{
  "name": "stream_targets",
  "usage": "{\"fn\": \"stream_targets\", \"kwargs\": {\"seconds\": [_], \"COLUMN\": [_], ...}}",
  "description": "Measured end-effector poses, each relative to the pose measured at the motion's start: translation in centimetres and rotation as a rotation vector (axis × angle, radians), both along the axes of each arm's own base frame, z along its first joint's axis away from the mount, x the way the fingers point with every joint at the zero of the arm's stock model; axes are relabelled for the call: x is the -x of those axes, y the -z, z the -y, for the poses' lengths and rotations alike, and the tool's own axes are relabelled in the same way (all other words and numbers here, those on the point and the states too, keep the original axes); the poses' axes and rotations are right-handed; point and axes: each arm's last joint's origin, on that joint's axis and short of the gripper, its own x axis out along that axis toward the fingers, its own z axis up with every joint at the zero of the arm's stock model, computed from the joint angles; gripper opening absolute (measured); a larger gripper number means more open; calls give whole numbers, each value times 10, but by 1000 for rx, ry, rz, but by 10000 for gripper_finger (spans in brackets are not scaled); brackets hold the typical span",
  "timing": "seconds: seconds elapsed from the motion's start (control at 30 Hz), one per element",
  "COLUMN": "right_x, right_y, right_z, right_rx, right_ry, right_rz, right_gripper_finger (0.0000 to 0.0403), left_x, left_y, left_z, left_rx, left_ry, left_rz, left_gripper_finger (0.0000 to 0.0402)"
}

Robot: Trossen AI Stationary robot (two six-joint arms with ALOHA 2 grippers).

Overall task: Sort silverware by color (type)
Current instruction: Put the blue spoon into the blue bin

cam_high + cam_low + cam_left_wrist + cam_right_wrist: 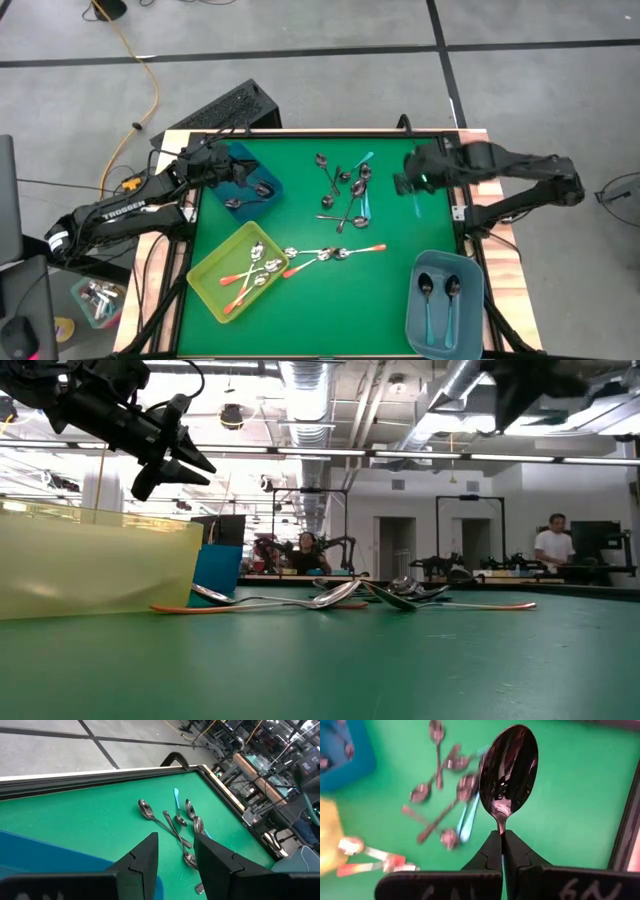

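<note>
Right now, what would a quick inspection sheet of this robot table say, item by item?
Surface: green mat, wooden edge.
Job's things: dark spoons heaped at centre; orange-handled spoons in a row beside the yellow-green bin and inside it; two teal-handled spoons in the grey-blue bin; the blue bin holds dark spoons.
Clutter: nothing seen.
Tools: left tool open above the blue bin; right tool shut on a raised spoon.
Cables: orange cord on the floor.
Surroundings: people at benches behind.
</note>
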Motion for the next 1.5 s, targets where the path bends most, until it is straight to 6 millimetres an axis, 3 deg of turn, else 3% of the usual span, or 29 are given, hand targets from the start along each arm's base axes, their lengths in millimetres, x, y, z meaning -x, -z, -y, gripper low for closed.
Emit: {"fn": "stream_targets", "kwargs": {"seconds": [0.33,0.63,0.8,1.07,1.33,1.5], "right_x": [24,31,23,13,20,19], "right_y": [-1,20,35,64,91,107], "right_z": [-77,-159,-197,-225,-246,-257], "right_rx": [-212,-395,-491,-512,-518,-472], "right_ry": [29,22,-60,-58,-23,-16], "right_rz": [108,47,4,-164,-445,-504], "right_gripper_finger": [7,8,8,8,8,8], "left_x": [0,0,0,1,1,1], "left_y": [0,0,0,0,0,0], "left_z": [0,0,0,-2,-2,-2], "left_rx": [3,16,15,-8,-17,-25], "left_ry": [-1,-6,-10,-76,-84,-81], "left_rz": [2,9,8,-7,-13,-19], "left_gripper_finger": [110,110,110,110,110,110]}}
